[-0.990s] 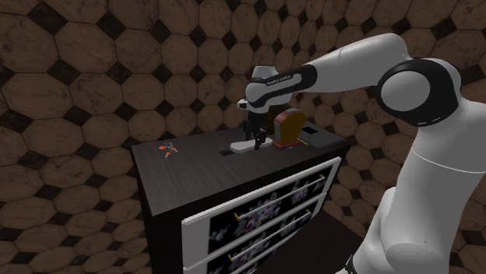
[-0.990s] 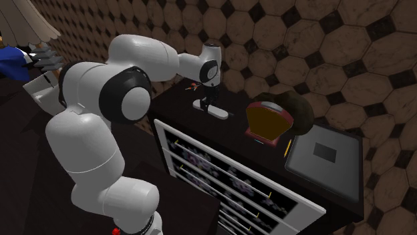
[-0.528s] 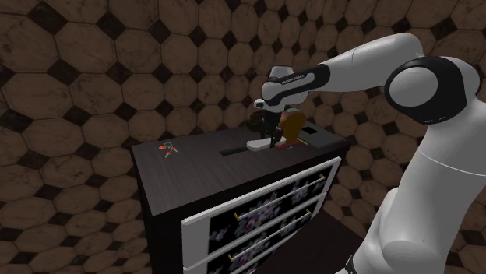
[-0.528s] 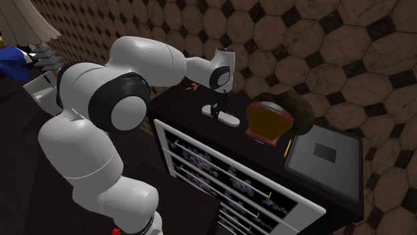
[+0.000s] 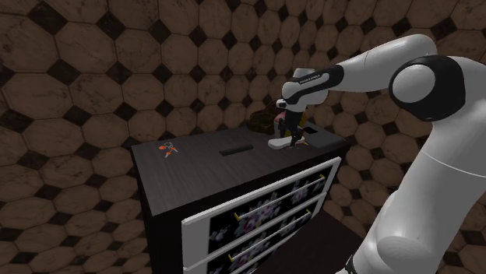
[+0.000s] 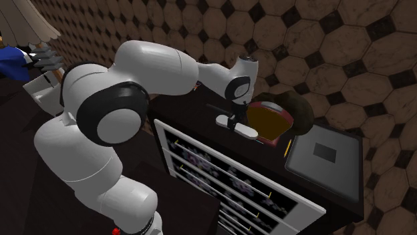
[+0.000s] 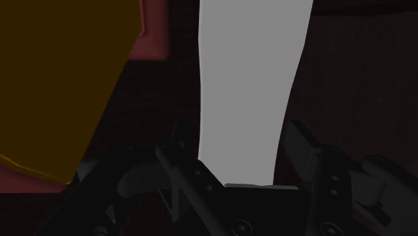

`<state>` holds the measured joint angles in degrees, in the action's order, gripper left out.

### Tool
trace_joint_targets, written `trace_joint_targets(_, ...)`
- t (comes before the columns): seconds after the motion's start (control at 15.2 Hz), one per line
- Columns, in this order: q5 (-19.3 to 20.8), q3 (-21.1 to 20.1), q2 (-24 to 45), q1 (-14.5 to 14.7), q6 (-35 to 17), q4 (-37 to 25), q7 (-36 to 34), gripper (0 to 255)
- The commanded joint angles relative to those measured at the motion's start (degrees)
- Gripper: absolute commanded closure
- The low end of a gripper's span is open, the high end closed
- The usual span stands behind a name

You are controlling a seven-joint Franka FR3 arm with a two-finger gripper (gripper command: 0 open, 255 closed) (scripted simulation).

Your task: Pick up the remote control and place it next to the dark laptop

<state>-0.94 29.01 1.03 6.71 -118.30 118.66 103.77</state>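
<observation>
The remote control [image 5: 278, 143] is a plain pale grey bar, and my gripper [image 5: 290, 137] is shut on it just above the dark dresser top [image 5: 195, 167]. In the second exterior view the remote control [image 6: 238, 127] hangs under the gripper [image 6: 232, 120], right beside an orange-faced object on a red base [image 6: 269, 121]. The dark laptop [image 6: 325, 160] lies closed further along the top, past that object. In the wrist view the remote [image 7: 251, 87] runs out from between the fingers [image 7: 177, 157], with the orange face [image 7: 60, 80] close alongside.
A dark round object [image 6: 299, 110] stands behind the orange-faced one. A yellow pencil [image 6: 288, 147] lies at the laptop's edge. A small orange and red item [image 5: 166, 149] sits near the dresser's far corner. White patterned drawer fronts [image 5: 269, 206] face the arm's stand.
The arm has carried the remote along the dresser top toward the shoulder view's right, from mid-top to right beside the orange-faced object. The grip has stayed shut on it.
</observation>
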Motion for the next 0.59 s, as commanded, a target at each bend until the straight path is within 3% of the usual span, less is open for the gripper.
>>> trace_joint_targets(0.0, -0.3, 1.3, 0.7, -1.4, 0.3, -0.9, 2.9, 255)
trace_joint_targets(0.53, -3.0, 6.9, 4.9, -8.1, 1.4, -5.3, 16.3, 255)
